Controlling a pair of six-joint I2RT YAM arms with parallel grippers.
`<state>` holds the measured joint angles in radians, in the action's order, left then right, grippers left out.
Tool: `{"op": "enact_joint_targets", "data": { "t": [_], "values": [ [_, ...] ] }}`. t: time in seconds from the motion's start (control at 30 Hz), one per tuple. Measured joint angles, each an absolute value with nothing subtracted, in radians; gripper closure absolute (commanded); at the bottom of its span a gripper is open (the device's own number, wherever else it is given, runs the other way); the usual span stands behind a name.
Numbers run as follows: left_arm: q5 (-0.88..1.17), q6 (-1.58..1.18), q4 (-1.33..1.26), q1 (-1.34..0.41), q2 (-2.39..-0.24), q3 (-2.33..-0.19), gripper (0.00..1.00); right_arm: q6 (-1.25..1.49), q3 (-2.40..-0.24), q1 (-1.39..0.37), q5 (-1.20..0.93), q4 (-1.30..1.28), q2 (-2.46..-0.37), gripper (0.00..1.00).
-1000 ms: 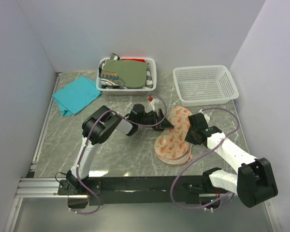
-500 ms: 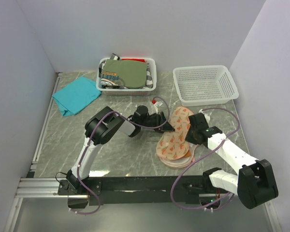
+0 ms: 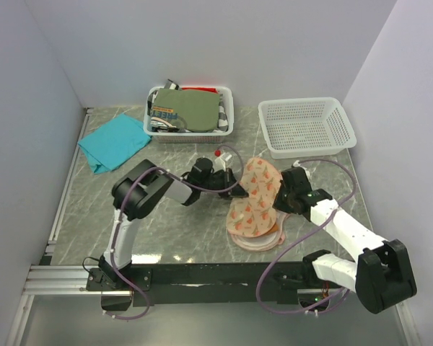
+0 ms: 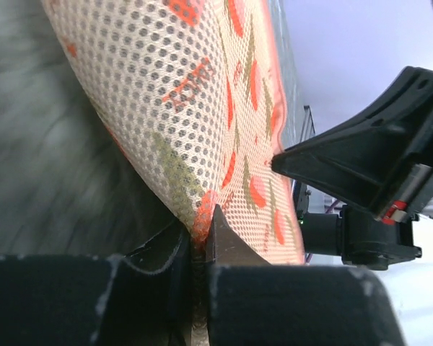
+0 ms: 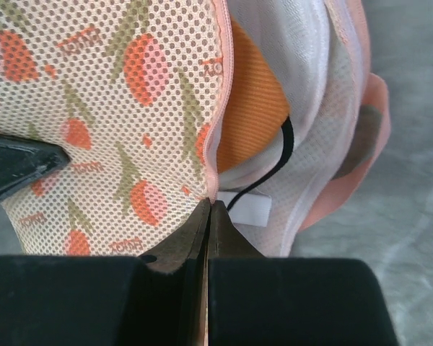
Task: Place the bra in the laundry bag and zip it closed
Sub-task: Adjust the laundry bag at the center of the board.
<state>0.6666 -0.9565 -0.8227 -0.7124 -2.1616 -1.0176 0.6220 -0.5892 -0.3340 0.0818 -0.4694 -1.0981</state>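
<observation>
Two white mesh baskets stand along the far edge; the left basket (image 3: 228, 109) holds one olive-green garment (image 3: 195, 109); the right basket (image 3: 307, 127) sits toward the far right corner; one teal cloth (image 3: 114, 142) lies near the far left corner; the one laundry bag (image 3: 256, 205) lies right of the worktop's centre, its printed upper half hiding most of the one bra (image 5: 252, 122) inside; the left gripper (image 3: 234, 182) pinches its left rim; the right gripper (image 3: 280, 205) is clamped on its right rim.
</observation>
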Motion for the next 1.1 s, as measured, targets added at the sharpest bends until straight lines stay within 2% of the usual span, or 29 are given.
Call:
{"op": "enact_joint_targets", "data": {
  "t": [0.2, 0.23, 0.3, 0.4, 0.43, 0.47, 0.67, 1.1],
  "values": [
    [0.570, -0.881, -0.680, -0.646, -1.939, -0.883, 0.90, 0.606, -0.684, -0.407, 0.013, -0.401, -1.209, 1.00],
    [0.538, -0.861, -0.638, -0.636, -1.892, -0.870, 0.84, 0.603, -0.707, -0.422, 0.010, -0.390, -1.235, 1.00],
    [0.465, -0.823, -0.550, -0.624, -1.808, -0.857, 0.79, 0.597, -0.755, -0.458, 0.006, -0.373, -1.290, 1.00],
    [0.345, -0.775, -0.433, -0.618, -1.700, -0.841, 0.53, 0.590, -0.822, -0.511, 0.007, -0.353, -1.373, 1.00],
    [0.314, -0.763, -0.409, -0.617, -1.674, -0.833, 0.07, 0.590, -0.841, -0.529, 0.012, -0.352, -1.394, 1.00],
    [0.277, -0.754, -0.378, -0.616, -1.644, -0.823, 0.04, 0.590, -0.853, -0.545, 0.015, -0.351, -1.410, 1.00],
    [0.138, -0.740, -0.265, -0.609, -1.600, -0.787, 0.04, 0.594, -0.857, -0.576, 0.061, -0.359, -1.420, 1.00],
    [0.096, -0.741, -0.212, -0.609, -1.619, -0.783, 0.04, 0.632, -0.767, -0.533, 0.243, -0.416, -1.271, 0.99]
  ]
}}
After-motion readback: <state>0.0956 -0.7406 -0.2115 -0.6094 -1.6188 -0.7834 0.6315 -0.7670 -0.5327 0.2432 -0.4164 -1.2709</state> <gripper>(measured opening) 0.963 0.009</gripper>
